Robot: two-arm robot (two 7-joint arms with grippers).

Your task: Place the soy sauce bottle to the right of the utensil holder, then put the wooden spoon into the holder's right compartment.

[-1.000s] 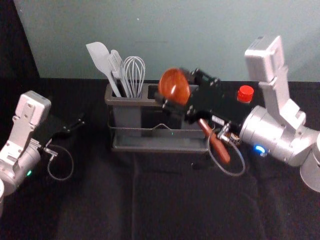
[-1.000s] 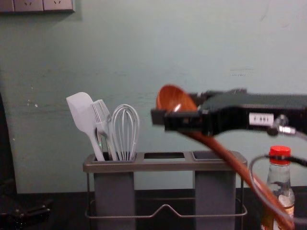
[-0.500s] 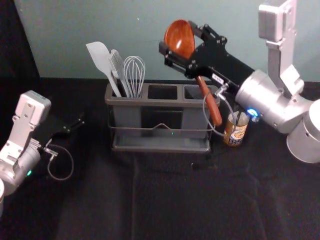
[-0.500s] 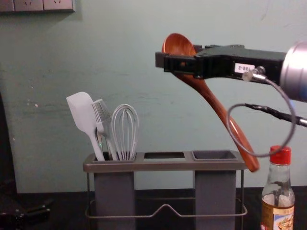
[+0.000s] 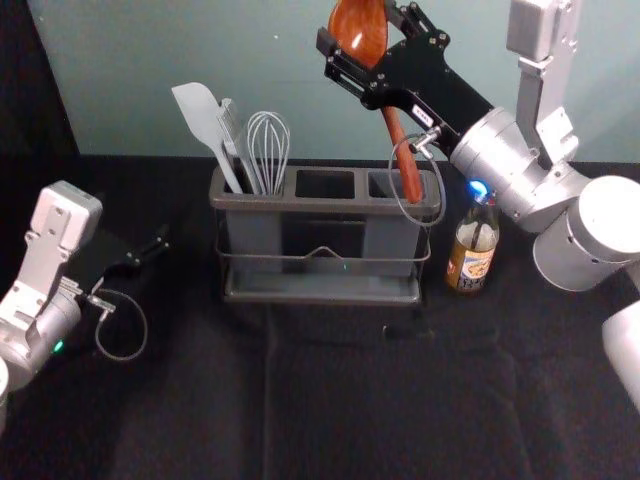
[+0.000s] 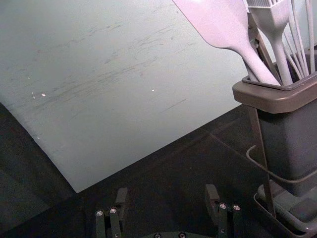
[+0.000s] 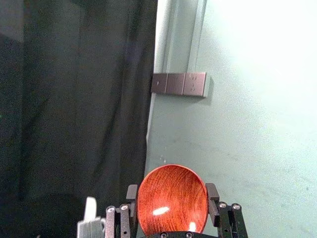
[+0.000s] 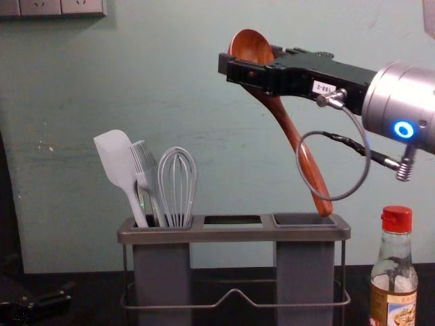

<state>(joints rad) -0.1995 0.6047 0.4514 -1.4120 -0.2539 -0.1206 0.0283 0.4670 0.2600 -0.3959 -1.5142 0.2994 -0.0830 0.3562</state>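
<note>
My right gripper (image 5: 358,32), high above the holder's right part, is shut on the bowl of the wooden spoon (image 5: 403,165); the right wrist view has the gripper (image 7: 172,191) with its fingers on both sides of the bowl (image 7: 172,201). In the chest view the spoon (image 8: 296,139) slants, its handle end overlapping the right compartment's rim; whether it is inside I cannot tell. The soy sauce bottle (image 5: 472,256) stands upright to the right of the utensil holder (image 5: 290,204). My left gripper (image 5: 158,250) is parked at the left; in its wrist view the gripper (image 6: 167,194) is open.
A spatula (image 8: 117,159), a brush (image 8: 144,163) and a whisk (image 8: 178,187) stand in the holder's left compartment. Behind the table is a wall, with sockets (image 8: 61,7) at its upper left. A cable loop hangs from the right arm.
The right gripper rose with the spoon, whose handle end moved left from beside the bottle to the right compartment's rim and hangs more steeply. The left arm, holder and bottle stayed still.
</note>
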